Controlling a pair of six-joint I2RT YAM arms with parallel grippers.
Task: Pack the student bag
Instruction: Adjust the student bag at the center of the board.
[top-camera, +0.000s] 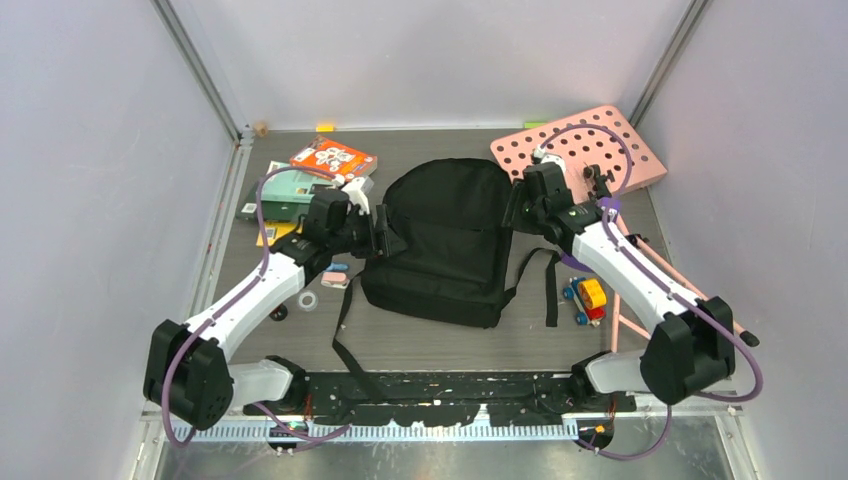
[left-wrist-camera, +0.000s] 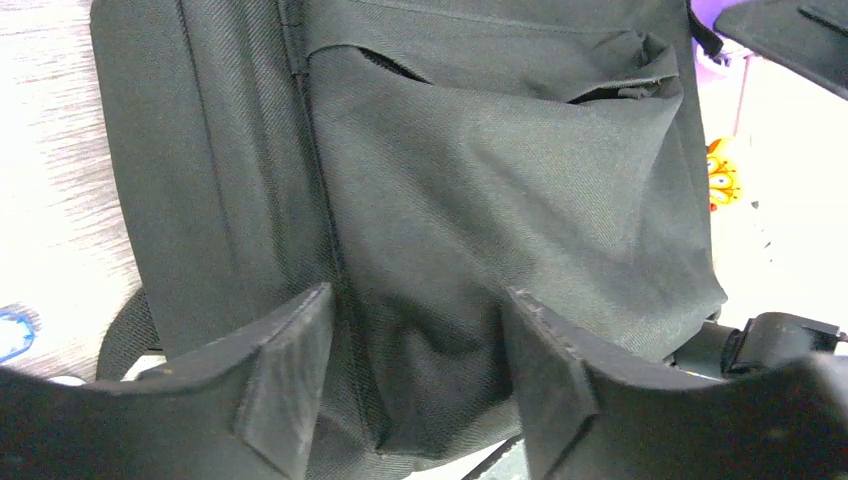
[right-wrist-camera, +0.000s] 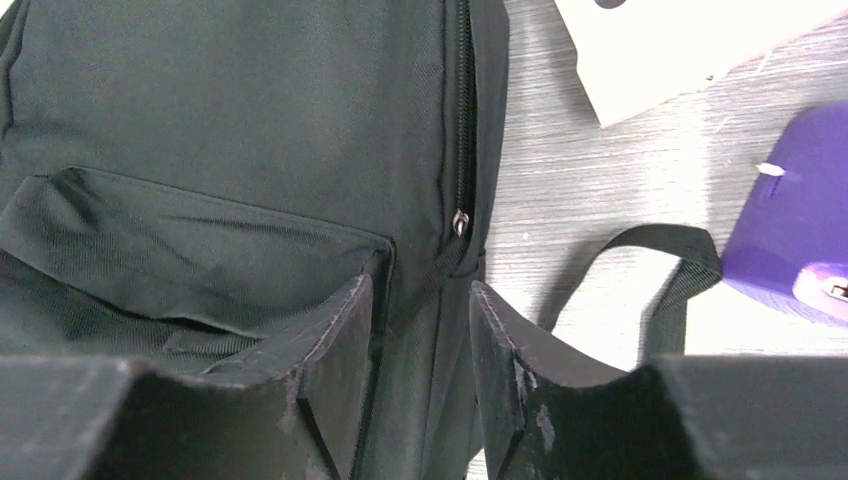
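Note:
The student bag (top-camera: 445, 240) is a black fabric backpack lying flat in the middle of the table, front pocket (left-wrist-camera: 500, 150) up. My left gripper (top-camera: 382, 235) is at its left edge. Its jaws (left-wrist-camera: 417, 300) stand open astride a puckered fold of the bag (left-wrist-camera: 480, 170). At the bag's upper right edge is my right gripper (top-camera: 515, 205). In the right wrist view its jaws (right-wrist-camera: 421, 290) have closed in on the bag's side (right-wrist-camera: 230, 120), just below the zip pull (right-wrist-camera: 460, 222). The fabric fills the gap between them.
A pink board with holes (top-camera: 585, 150) lies at the back right. An orange box (top-camera: 333, 158) and a green book (top-camera: 285, 190) lie back left. A toy car (top-camera: 587, 298) sits right of the bag, a tape roll (top-camera: 308, 300) left. Straps (top-camera: 550, 285) trail toward the near edge.

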